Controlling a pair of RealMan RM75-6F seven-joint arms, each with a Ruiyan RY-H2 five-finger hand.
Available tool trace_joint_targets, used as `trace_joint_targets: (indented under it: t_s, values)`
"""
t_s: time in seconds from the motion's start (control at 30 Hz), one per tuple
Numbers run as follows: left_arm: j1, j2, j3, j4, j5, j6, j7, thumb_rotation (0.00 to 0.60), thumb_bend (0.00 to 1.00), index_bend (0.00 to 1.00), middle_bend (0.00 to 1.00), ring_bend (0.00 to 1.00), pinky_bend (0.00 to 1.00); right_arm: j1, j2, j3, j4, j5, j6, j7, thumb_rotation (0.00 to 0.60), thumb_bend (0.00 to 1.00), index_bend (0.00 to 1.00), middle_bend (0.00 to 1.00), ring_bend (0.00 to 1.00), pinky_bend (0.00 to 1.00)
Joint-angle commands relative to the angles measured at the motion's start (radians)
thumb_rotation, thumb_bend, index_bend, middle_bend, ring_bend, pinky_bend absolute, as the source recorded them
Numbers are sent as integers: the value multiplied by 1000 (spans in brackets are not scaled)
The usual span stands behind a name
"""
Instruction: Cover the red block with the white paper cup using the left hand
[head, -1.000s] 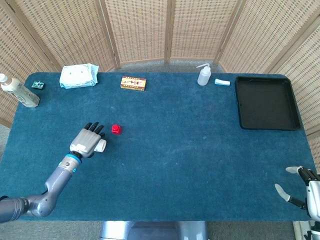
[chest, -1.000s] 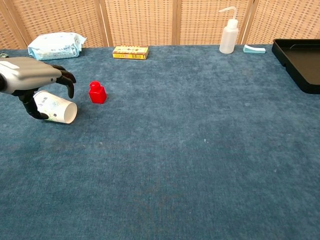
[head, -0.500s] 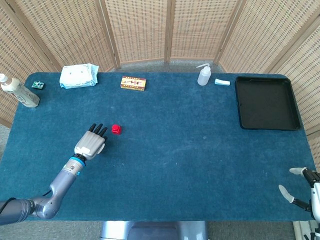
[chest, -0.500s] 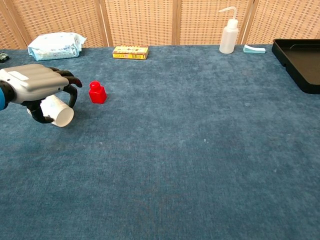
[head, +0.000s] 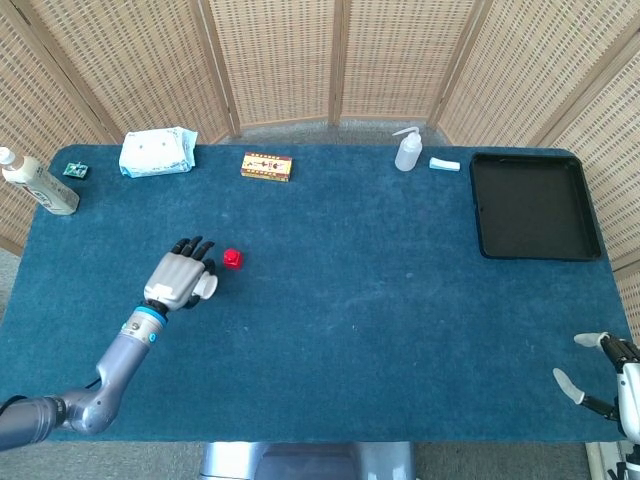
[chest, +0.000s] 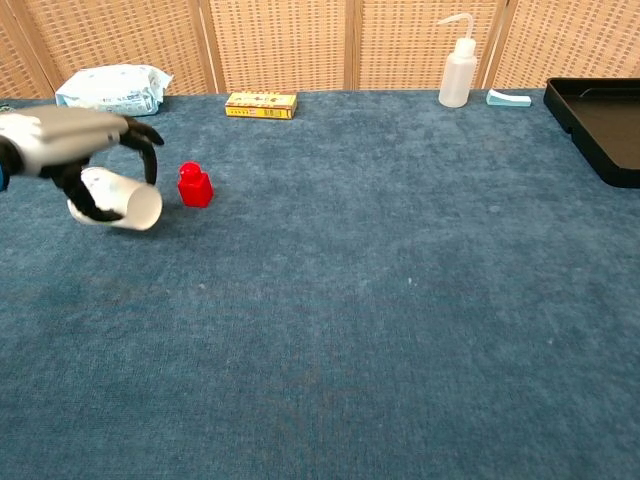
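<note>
a folding woven screen (head: 280, 60) with wooden frames stands behind the table (head: 400, 330), which wears blue cloth.

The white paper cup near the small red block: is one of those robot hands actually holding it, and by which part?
Yes. The left hand holds the white paper cup around its side wall, the cup tipped sideways with its open mouth towards the red block. The right hand holds nothing.

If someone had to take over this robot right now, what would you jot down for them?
Left robot hand: grips the white paper cup, tilted, mouth toward the red block.
Right robot hand: at the table's near right corner, fingers apart, holding nothing.
Red block: uncovered on the blue table, just right of the cup.
Done: cup grasped.
Left: turn the cup mouth down, lower it over the block, let go.
</note>
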Motion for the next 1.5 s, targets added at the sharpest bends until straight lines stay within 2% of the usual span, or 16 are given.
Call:
trace_joint_targets:
  t_s: [0.03, 0.2, 0.23, 0.27, 0.6, 0.8, 1.03, 1.3, 1.5]
  values:
    - [47, 64, -128, -48, 30, -41, -329, 539, 281, 451, 104, 0, 79, 2, -1, 0, -3, -1, -3, -4, 134, 274, 364, 417, 393, 352]
    - [80, 72, -216, -33, 59, -56, -602, 538, 277, 451, 105, 0, 79, 4, -2, -1, -7, 0, -8, -16, 132, 274, 364, 417, 393, 352]
    - [97, 68, -271, -41, 20, -73, -747, 536, 277, 451, 105, 0, 79, 4, -2, -1, -10, 0, -8, -19, 132, 274, 364, 417, 393, 352]
    - [101, 75, -291, -35, 16, -105, -818, 536, 277, 451, 105, 0, 79, 4, -1, -1, -12, 0, -8, -20, 133, 274, 364, 417, 393, 352]
    - [114, 38, -372, 105, 82, -327, -1290, 533, 267, 451, 104, 0, 79, -1, -2, -2, -19, 2, -4, -18, 133, 274, 364, 417, 393, 352]
    - [111, -9, -364, 187, 180, -383, -1425, 535, 259, 451, 104, 0, 79, -4, 1, -3, -21, 4, -4, -11, 131, 275, 364, 417, 393, 352]
    - [97, -67, -352, 281, 235, -408, -1521, 536, 250, 450, 104, 0, 79, -3, 4, -5, -26, 3, -9, -12, 133, 274, 364, 417, 393, 352]
    - [80, -122, -334, 370, 266, -416, -1583, 539, 250, 450, 104, 0, 79, -6, 12, -2, -34, 15, -11, 11, 135, 274, 361, 417, 393, 352]
    - [71, -135, -318, 413, 278, -418, -1583, 539, 249, 451, 104, 0, 79, -10, 13, -3, -30, 18, -10, 14, 135, 274, 361, 419, 393, 352]
